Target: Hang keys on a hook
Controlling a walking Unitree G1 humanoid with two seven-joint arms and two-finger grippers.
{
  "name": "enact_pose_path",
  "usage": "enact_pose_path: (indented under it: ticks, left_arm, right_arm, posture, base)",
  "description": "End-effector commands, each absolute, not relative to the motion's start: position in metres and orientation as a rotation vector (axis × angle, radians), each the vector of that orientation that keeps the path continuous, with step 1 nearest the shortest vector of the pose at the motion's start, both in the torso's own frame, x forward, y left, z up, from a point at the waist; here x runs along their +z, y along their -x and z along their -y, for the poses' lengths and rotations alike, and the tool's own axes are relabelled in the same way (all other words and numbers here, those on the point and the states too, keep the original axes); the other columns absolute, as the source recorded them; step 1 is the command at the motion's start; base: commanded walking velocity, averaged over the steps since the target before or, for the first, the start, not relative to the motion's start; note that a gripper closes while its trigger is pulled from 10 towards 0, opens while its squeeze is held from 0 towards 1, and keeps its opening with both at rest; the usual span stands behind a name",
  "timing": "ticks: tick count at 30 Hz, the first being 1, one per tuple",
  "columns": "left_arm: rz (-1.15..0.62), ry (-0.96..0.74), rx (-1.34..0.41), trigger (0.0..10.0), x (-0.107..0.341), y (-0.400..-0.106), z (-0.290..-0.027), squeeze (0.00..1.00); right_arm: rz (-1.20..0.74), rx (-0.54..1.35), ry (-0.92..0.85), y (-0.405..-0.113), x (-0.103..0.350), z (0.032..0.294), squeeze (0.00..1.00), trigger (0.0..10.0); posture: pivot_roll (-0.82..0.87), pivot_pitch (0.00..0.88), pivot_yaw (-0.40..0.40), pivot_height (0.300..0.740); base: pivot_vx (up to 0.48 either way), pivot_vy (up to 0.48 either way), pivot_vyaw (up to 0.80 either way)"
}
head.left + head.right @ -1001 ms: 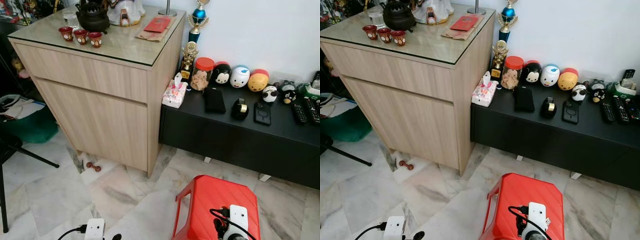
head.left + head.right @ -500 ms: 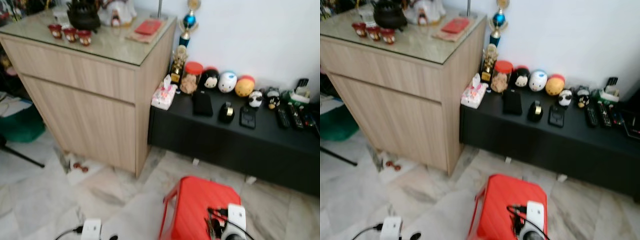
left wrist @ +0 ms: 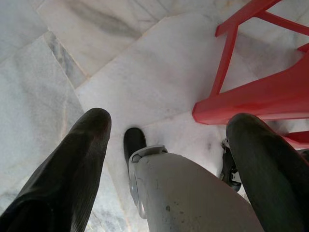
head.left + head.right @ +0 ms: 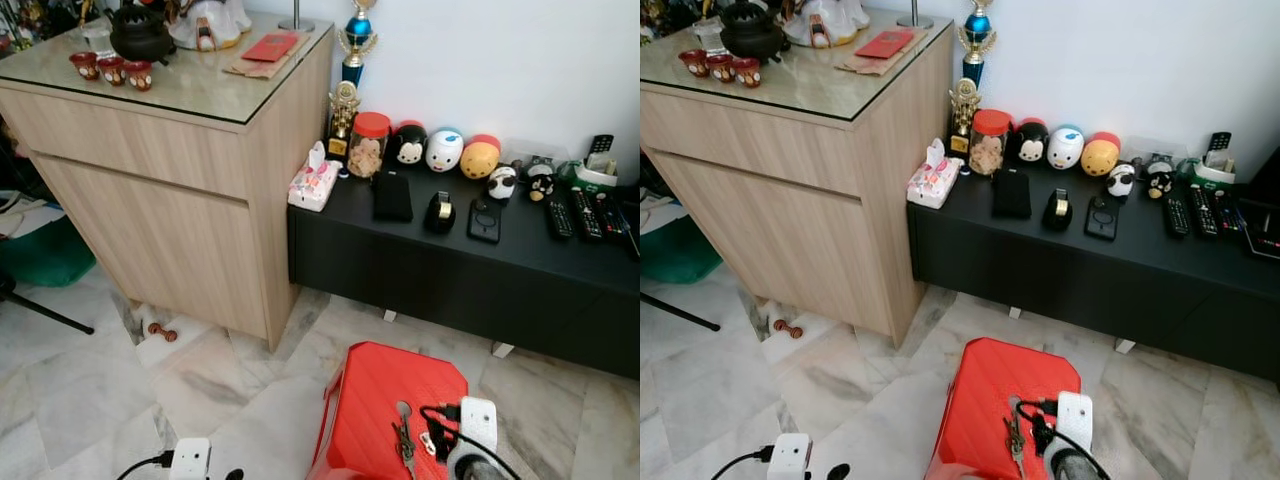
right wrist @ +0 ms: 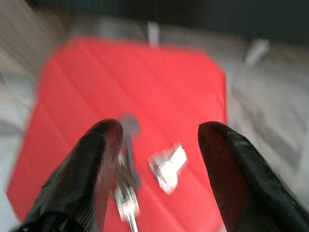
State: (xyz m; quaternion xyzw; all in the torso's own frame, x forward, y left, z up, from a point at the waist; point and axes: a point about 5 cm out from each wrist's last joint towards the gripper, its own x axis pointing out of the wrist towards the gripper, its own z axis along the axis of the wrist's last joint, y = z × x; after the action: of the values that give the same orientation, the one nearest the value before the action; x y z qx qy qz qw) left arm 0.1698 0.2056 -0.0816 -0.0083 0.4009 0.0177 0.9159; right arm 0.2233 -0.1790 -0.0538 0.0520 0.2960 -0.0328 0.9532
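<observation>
A bunch of keys [image 4: 403,432] and, apart from it, a small white hook lie on top of the red plastic stool [image 4: 370,395] on the floor just ahead of me. My right gripper [image 5: 161,159] hovers above the stool top, open, with the keys [image 5: 126,162] and the hook [image 5: 169,166] lying between and below its fingers; that view is blurred. The right wrist with its white camera box [image 4: 477,424] sits at the stool's near right corner. My left gripper [image 3: 169,145] hangs open over the marble floor beside the stool's legs [image 3: 227,63], holding nothing.
A tall wooden cabinet [image 4: 170,190] with a glass top stands to the left. A low black console [image 4: 470,260] with toys, a jar and remotes runs along the white wall. A small dumbbell [image 4: 160,331] lies by the cabinet's foot. A black stand leg [image 4: 50,312] crosses the floor at far left.
The camera has swung to the right and steadied, so the whole scene sits further left. The keys now show on the stool top beside my right wrist.
</observation>
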Motion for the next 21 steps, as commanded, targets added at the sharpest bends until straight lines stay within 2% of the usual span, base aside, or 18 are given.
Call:
enact_pose_path:
  ticks: [1,9,16,21]
  left_arm:
    - [-0.844,0.022,0.034,10.0,-0.084,-0.164,-0.205,0.00]
    - [-0.847,0.017,0.026,10.0,-0.085,-0.164,-0.204,0.00]
    - [-0.857,0.012,0.022,10.0,-0.086,-0.162,-0.205,0.00]
    - [-0.850,-0.013,0.041,10.0,-0.085,-0.160,-0.210,0.00]
  right_arm:
    - [-0.554,-0.041,-0.078,-0.227,-0.049,0.180,0.00,10.0]
    - [-0.292,0.086,0.066,-0.238,-0.022,0.173,0.00,10.0]
    - [-0.114,0.062,0.025,-0.245,0.002,0.165,0.00,10.0]
    - [-0.107,0.067,0.005,-0.244,0.003,0.155,0.00,10.0]
  posture:
    - [0.10,0.087,-0.084,0.740]
    - [0.10,0.075,-0.083,0.740]
    - [0.09,0.058,-0.078,0.740]
    - [0.09,0.049,-0.077,0.740]
  base:
    - [0.000,0.000,0.00]
    - [0.000,0.000,0.00]
    - [0.000,0.000,0.00]
    - [0.000,0.000,0.00]
